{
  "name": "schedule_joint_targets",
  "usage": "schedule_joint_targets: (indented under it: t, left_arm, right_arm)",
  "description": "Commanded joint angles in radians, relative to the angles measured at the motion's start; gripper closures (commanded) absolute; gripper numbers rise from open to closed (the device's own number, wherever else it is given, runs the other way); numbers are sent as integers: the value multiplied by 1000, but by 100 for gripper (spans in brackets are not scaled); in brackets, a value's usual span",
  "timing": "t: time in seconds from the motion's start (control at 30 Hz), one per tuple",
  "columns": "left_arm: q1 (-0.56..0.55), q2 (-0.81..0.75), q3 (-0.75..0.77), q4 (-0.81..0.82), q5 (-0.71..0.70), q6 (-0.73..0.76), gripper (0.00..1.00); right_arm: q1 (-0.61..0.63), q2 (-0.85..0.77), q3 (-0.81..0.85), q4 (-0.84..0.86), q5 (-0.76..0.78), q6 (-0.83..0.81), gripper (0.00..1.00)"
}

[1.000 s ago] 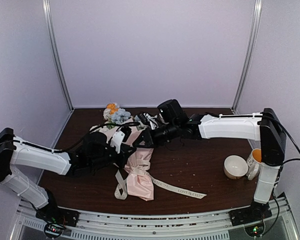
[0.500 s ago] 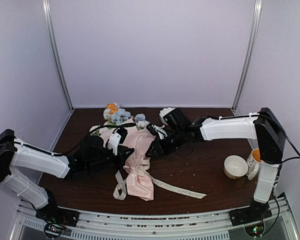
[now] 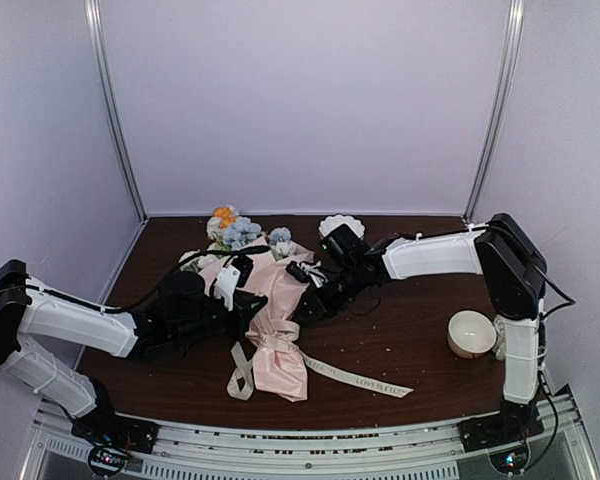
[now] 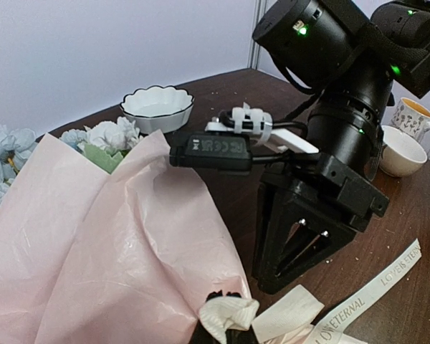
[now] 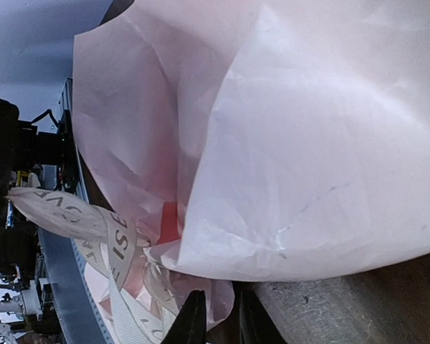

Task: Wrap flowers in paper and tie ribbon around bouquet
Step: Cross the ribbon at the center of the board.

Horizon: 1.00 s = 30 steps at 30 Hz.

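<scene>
Tension counts here: left gripper jaws are clenched on the ribbon at the waist of the bouquet, which lies left of the bench middle, blooms toward the far edge. Right gripper sits at the paper fold, and I cannot tell whether it is pinching. Draw the ribbon gently, so nothing tears.

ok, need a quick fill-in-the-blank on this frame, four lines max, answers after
1. The paper around the flowers is pale ___.
2. The loose tail of the ribbon runs across the table toward the robot's ___ side.
3. The print on the ribbon reads LOVE ___.
4. The left gripper is ___ on the ribbon.

Missing words: pink; right; IS ETERNAL; shut.
</scene>
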Motion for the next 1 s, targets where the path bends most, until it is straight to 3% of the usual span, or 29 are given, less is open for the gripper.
schedule_joint_targets:
  t: [0.0,0.23,0.67,0.87,0.97]
  left_arm:
    - [5,5,-7,73,3,-12,100]
    - [5,13,-7,69,-2,-9,100]
    - [5,23,-11,57,-22,-2,100]
    - [5,28,-14,57,-23,-7,100]
    - [5,28,-14,53,-23,-6,100]
  right_arm:
    - [12,-4,0,48,-162,-40,82]
    - [16,15,-33,151,-247,1,80]
    - [61,82,114,-163,-240,-235,83]
    - [85,99,126,-173,-234,-255,78]
    - [85,109,138,-161,-201,-227,66]
